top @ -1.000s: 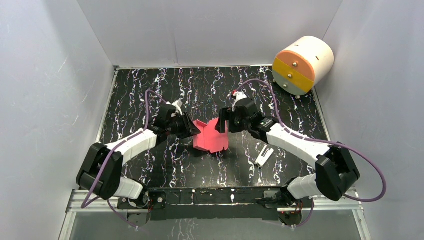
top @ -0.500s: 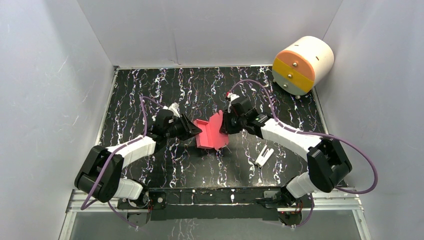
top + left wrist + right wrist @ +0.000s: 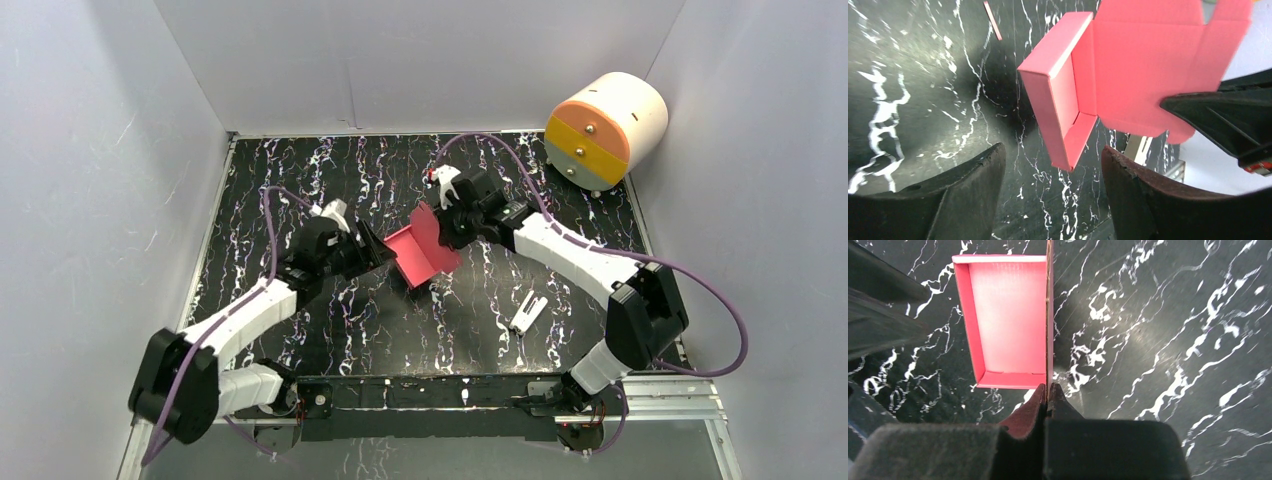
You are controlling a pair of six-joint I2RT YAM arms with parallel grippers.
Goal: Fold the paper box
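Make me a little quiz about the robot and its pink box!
1. True or false: the right gripper is pinching the lid flap of the pink-red thin card box.
2. Which gripper is open? A) left gripper B) right gripper C) both
3. Fill in: the big white-and-orange cylinder sits at the far ___ corner.
Key: 1 true; 2 A; 3 right.

The left gripper stands wide open; the right gripper, facing it, pinches the box edge.
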